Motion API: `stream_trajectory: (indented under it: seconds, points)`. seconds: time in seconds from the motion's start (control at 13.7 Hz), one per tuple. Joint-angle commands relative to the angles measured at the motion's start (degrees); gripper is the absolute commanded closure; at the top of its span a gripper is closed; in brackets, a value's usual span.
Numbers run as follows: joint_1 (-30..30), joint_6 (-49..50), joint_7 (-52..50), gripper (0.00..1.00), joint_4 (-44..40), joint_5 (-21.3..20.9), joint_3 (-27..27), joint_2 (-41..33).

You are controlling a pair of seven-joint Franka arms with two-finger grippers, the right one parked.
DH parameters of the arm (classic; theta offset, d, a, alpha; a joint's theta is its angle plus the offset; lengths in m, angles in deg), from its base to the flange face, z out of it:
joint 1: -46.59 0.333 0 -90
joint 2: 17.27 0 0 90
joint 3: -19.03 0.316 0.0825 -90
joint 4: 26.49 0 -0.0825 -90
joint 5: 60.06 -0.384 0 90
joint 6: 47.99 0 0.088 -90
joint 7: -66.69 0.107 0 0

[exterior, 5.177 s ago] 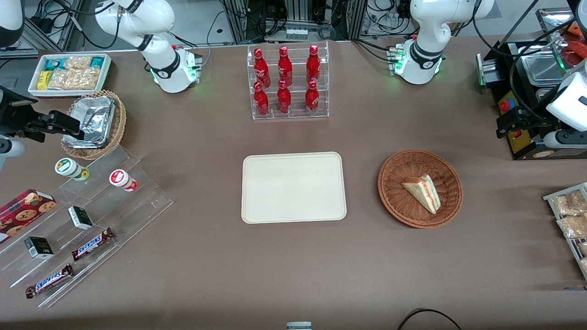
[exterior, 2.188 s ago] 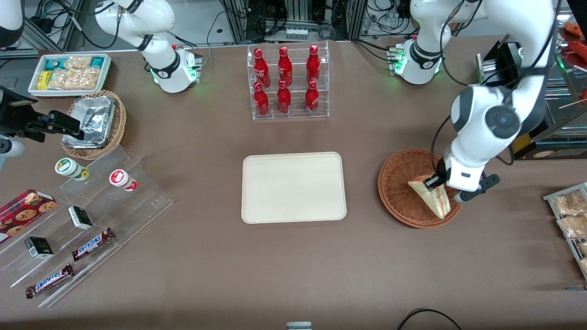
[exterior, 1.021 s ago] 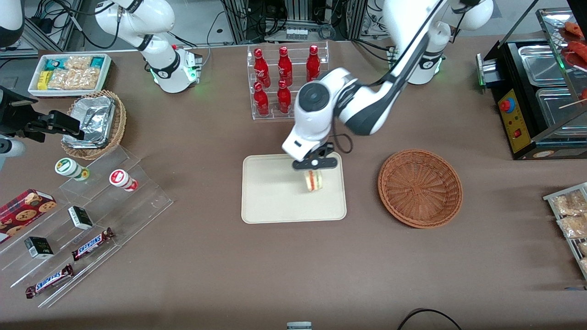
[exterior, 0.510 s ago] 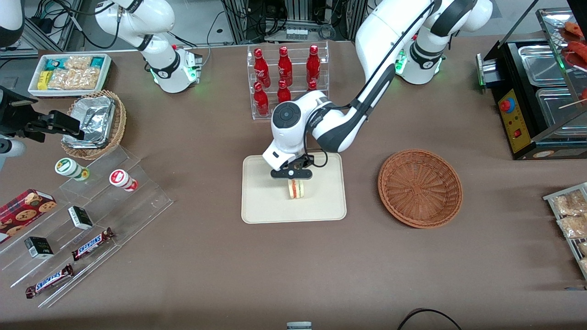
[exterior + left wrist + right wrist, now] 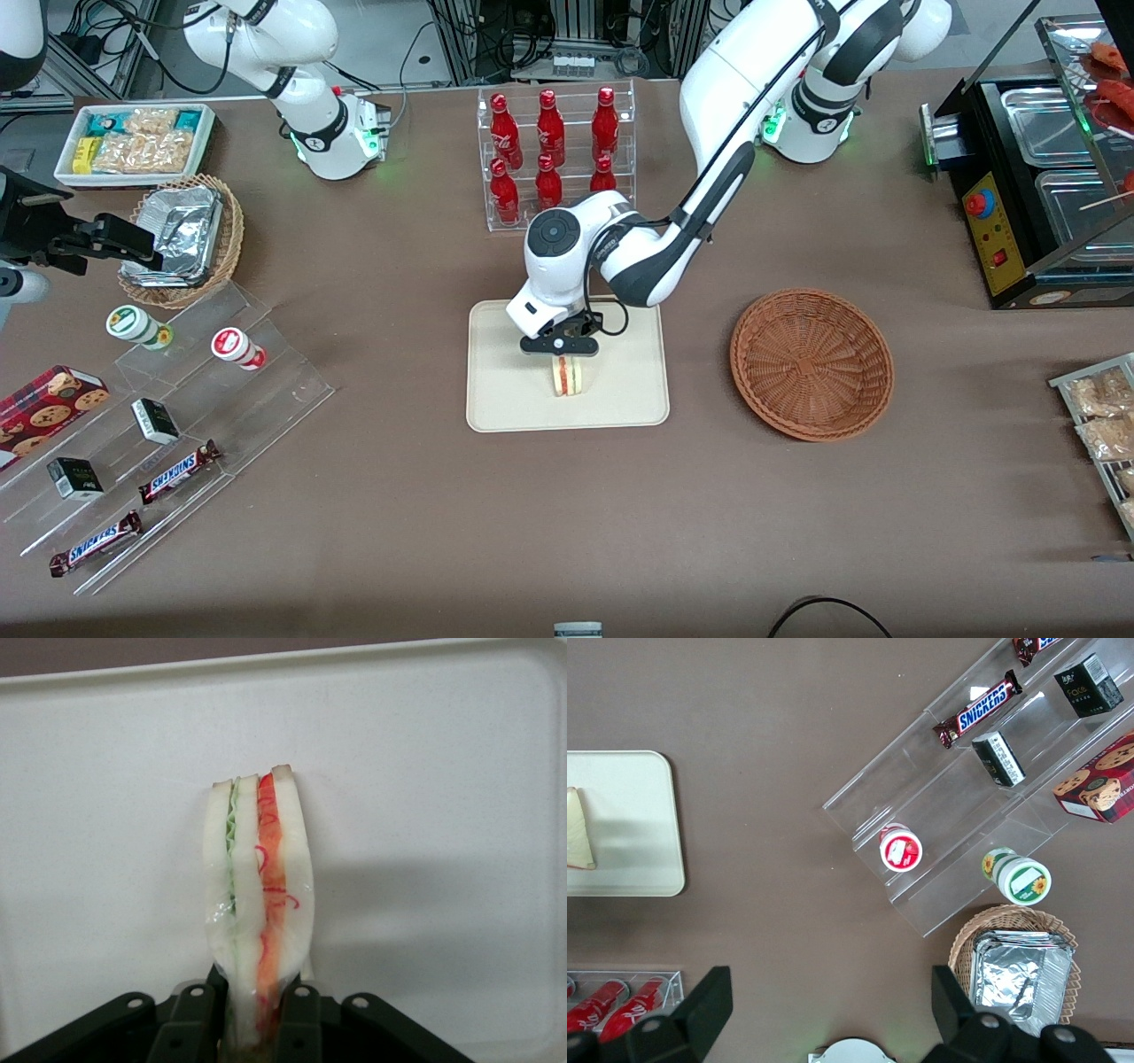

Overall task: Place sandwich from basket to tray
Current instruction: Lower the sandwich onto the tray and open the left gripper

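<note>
Over the tray (image 5: 496, 390), the gripper (image 5: 560, 350) pinches the sandwich (image 5: 567, 377) standing on its edge.

A robotics lab staged as a snack shop: cola bottles (image 5: 549, 155), Snickers bars (image 5: 178, 470), cable-strewn equipment racks (image 5: 576, 35).

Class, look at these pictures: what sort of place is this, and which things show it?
Probably a lab mock-up of a snack counter: a rack of red bottles, Snickers bars on clear steps, and a gripper holding a sandwich over a tray, the basket empty.
</note>
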Motion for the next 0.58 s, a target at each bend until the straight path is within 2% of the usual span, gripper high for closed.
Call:
stream_trajectory:
  seconds: [0.0,0.22,0.51]
  points:
    - [-0.89,-0.08,-1.48,0.00,-1.89,-0.84,0.61,-0.02]
    - [-0.71,1.32,-5.33,0.00,-1.36,-0.66,0.61,-3.70]
    - [1.91,9.21,-7.19,0.01,-1.36,-0.40,0.87,-11.78]
